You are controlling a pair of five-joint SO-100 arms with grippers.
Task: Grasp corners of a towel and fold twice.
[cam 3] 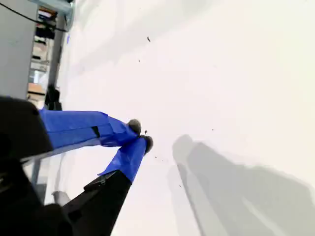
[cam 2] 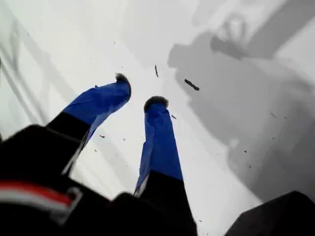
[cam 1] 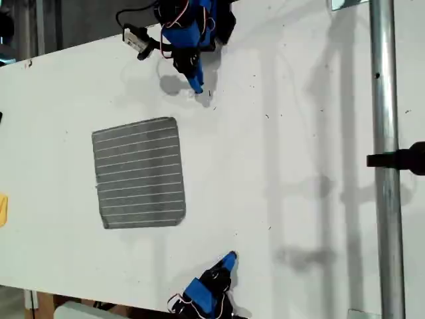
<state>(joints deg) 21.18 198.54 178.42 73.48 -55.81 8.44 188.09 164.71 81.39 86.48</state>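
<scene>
The towel (cam 1: pixel 139 173) lies flat and unfolded on the white table, dark grey with thin white stripes, left of centre in the exterior view. All its corners rest on the table, among them one (cam 1: pixel 174 121) and another (cam 1: pixel 182 219). My first gripper (cam 1: pixel 197 88) (cam 2: pixel 139 91) hovers beyond the towel's far edge, its blue fingers (cam 2: pixel 157 132) open over bare table with dark specks. My second gripper (cam 1: pixel 230 255) (cam 3: pixel 140 133) sits near the table's front edge, shut on nothing. Neither wrist view shows the towel.
A small yellow object (cam 1: pixel 2 209) lies at the exterior view's left edge. A vertical metal pole (cam 1: pixel 385 133) with a black clamp (cam 1: pixel 398 159) runs along the exterior view's right. Arm shadows fall across the white table (cam 1: pixel 285 166).
</scene>
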